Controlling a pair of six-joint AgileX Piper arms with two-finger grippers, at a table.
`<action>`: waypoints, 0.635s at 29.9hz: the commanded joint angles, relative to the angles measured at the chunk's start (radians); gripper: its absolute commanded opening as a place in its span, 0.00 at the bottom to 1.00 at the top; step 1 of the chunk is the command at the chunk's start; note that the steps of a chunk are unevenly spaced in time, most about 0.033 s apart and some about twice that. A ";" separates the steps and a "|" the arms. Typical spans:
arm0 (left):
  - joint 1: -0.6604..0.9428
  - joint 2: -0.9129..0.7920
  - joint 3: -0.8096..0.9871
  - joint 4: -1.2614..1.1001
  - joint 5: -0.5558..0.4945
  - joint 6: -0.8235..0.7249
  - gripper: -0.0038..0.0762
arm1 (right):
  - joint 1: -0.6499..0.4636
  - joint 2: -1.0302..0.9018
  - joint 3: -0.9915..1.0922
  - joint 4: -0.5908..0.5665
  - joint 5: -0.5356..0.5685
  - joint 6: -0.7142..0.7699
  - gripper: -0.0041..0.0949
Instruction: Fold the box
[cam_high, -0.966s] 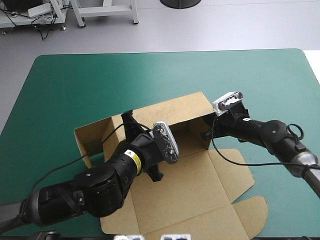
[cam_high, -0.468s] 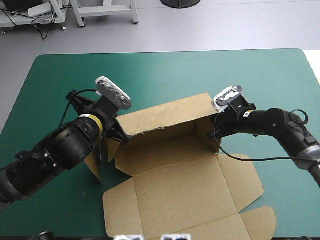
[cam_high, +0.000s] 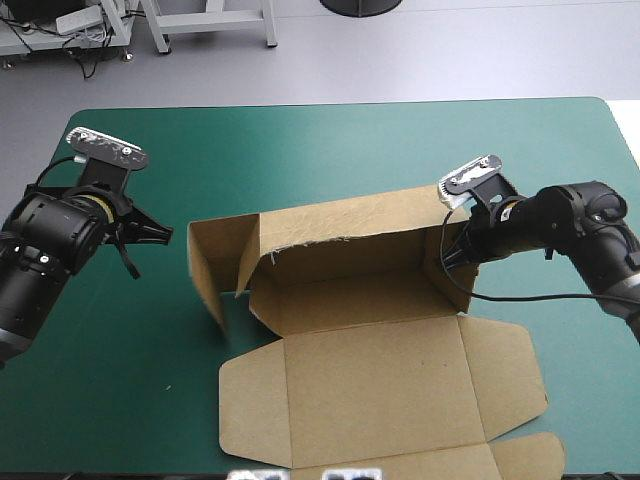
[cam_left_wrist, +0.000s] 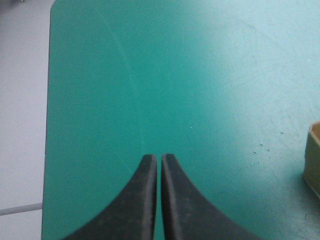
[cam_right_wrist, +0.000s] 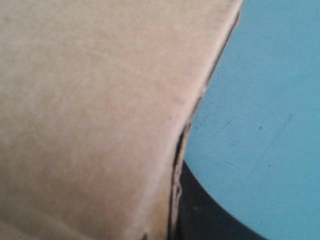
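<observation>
My right jaws clamp the box (cam_high: 370, 300) by its 3 o'clock wall, likely steadying it; left jaws, closed and empty, idle at 9 o'clock.

The box (cam_high: 380, 370) is plain brown board all over, with no print. Its flat panels are an even tan, and its raised back wall is slightly paler with a faint mottled grain. A thin whitish ragged line runs along that wall's inner fold, and the creases show as darker brown lines. The bench (cam_high: 330, 150) has a uniform teal-green cover, patternless apart from fine pale scratches and a few dark specks. The left hand (cam_left_wrist: 159, 156) has matte black fingers (cam_left_wrist: 140, 210) with a faint grey speckle. The right hand (cam_high: 462, 252) is black too, dark against the brown board's edge.
</observation>
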 joint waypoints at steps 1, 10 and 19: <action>0.073 -0.027 -0.027 -0.096 -0.071 0.058 0.07 | 0.003 0.022 -0.027 -0.026 0.146 0.004 0.02; 0.107 -0.027 -0.027 -0.156 -0.079 0.093 0.07 | 0.003 0.265 -0.183 -0.017 0.112 0.019 0.02; 0.107 -0.027 -0.027 -0.167 -0.083 0.138 0.07 | 0.003 0.465 -0.456 -0.008 0.160 0.034 0.04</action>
